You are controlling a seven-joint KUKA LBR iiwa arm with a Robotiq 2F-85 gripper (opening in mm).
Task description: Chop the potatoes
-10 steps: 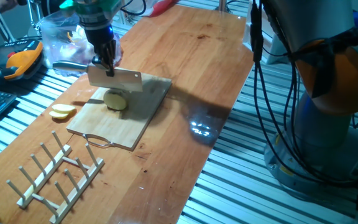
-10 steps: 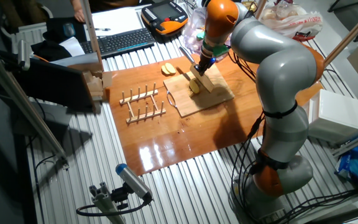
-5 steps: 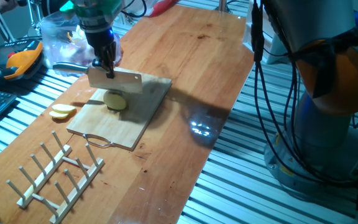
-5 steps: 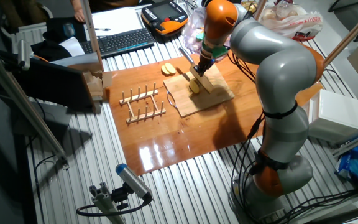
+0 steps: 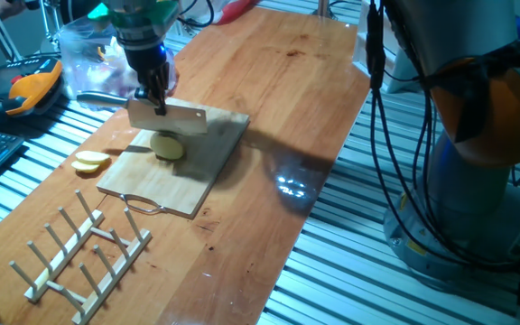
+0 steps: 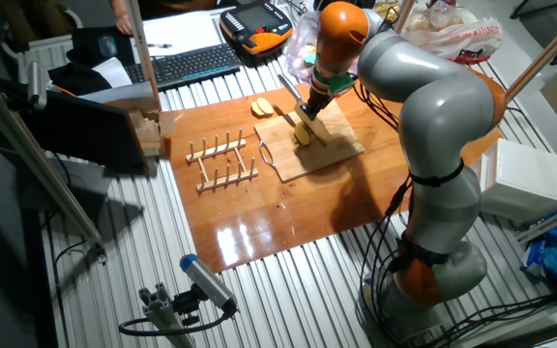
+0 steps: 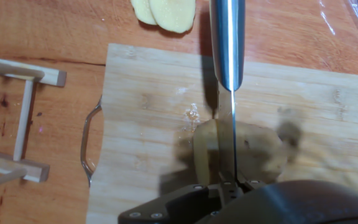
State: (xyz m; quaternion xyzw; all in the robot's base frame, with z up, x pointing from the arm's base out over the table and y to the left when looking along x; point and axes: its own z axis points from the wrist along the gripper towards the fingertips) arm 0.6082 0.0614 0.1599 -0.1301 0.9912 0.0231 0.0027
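- hand view is looking straight down the knife (image 7: 227, 74); its thin edge is sitting over the potato chunk (image 7: 241, 155), close to the chunk's cut end.
- the gripper (image 5: 154, 86) is squeezing tight on the top edge of the knife's blade, and the wide blade is hanging just above the chunk in one fixed view.
- the chunk is lying on the wooden cutting board (image 5: 208, 158), near the middle of it.
- two thin potato slices (image 5: 89, 162) are lying off the board, on the table (image 5: 278, 81) just beside the board's edge.
- a wooden rack (image 5: 75, 257) is standing on the table near the board's metal handle, apart from the work.
- i think the step now is pushing down for one more slice.
- to do it well, the blade should be going straight down, not leaning, so the slice is coming out even and thin.
- the push should be slow and firm, because the round chunk could be rolling or sliding away under the blade.
- the blade should be stopping at the board, not pressing hard into the wood.
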